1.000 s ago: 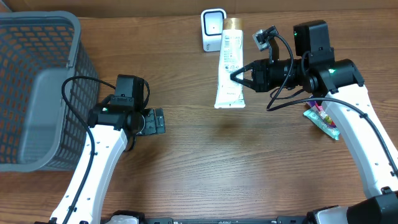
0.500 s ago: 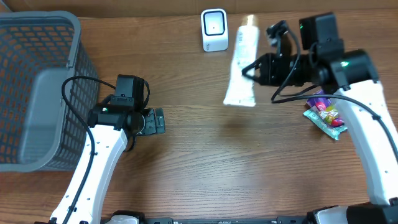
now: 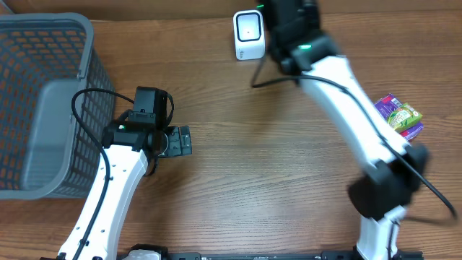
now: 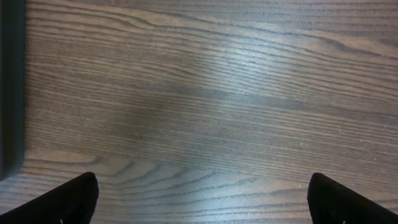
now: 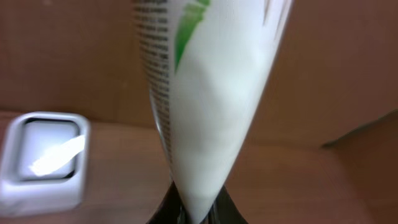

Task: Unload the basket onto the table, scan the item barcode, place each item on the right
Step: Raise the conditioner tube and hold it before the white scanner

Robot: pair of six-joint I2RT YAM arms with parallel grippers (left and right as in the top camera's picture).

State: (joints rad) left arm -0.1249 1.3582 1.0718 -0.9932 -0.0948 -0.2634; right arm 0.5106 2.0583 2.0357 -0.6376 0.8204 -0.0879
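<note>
Fingers on the right gripper (image 5: 194,214) are clamped tight on the narrow end of the white tube (image 5: 205,93). The tube stands up in the wrist view, green print and small text showing, with the scanner (image 5: 41,158) just off to one side on the wood. From above, the right arm (image 3: 339,87) is stretched long across the table (image 3: 274,188) to the far edge, wrist beside the scanner, close to the cardboard wall (image 3: 144,9). A snack packet (image 3: 398,115) lies near the right edge, well apart. Big open wood in the middle. On the left the basket (image 3: 43,43) fills that edge, and the left gripper (image 3: 180,141) hovers near it over bare wood, arm bent, jaws spread wide, nothing between them.
</note>
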